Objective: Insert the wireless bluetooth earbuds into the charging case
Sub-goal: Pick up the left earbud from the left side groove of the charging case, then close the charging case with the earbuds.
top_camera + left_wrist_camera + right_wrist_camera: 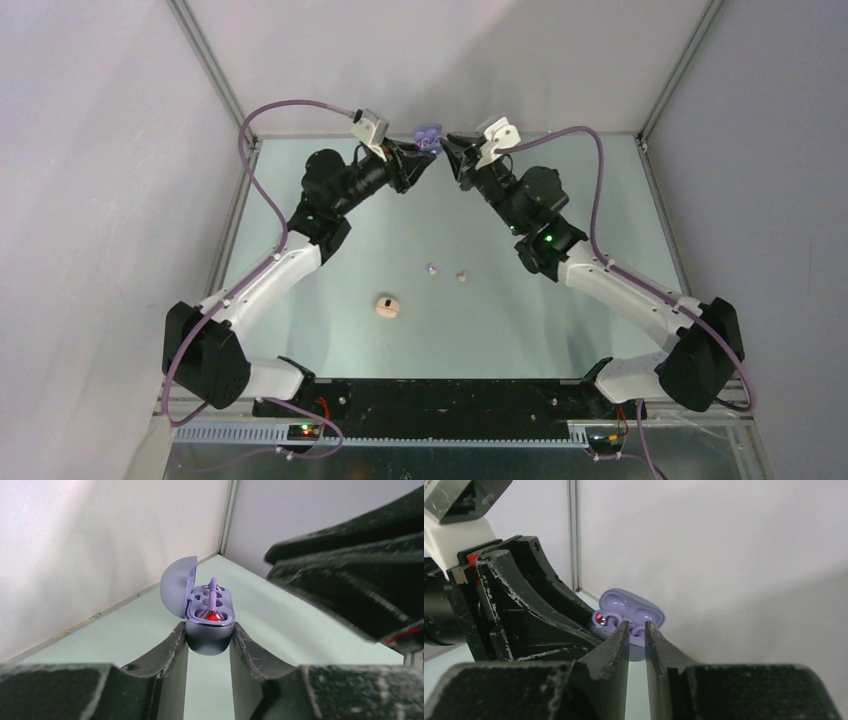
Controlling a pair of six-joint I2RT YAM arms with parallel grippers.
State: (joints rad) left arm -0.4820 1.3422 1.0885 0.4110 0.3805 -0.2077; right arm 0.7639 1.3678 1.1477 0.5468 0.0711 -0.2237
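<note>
Holding the rounded lilac plastic charging case [210,642] by its base, the left tool [209,630] has it raised above the far end of the pale green table [560,330], with the case's domed lid [176,586] swung open. The right tool [637,627] hovers at the case's mouth, jaws only narrowly apart, with nothing visible between them.

A small purple earbud [213,600] seems to sit in the sockets by a red glow; whether it is fully seated I cannot tell. If not, a brushing pad could drag it out. A nudge on the lid might twist the smooth shell in its pinch and drop it.

Two tiny cream pebble-like earbuds lie mid-table near a cream rounded case [388,306]. Picking up a cream one for this case would be a mismatch.
</note>
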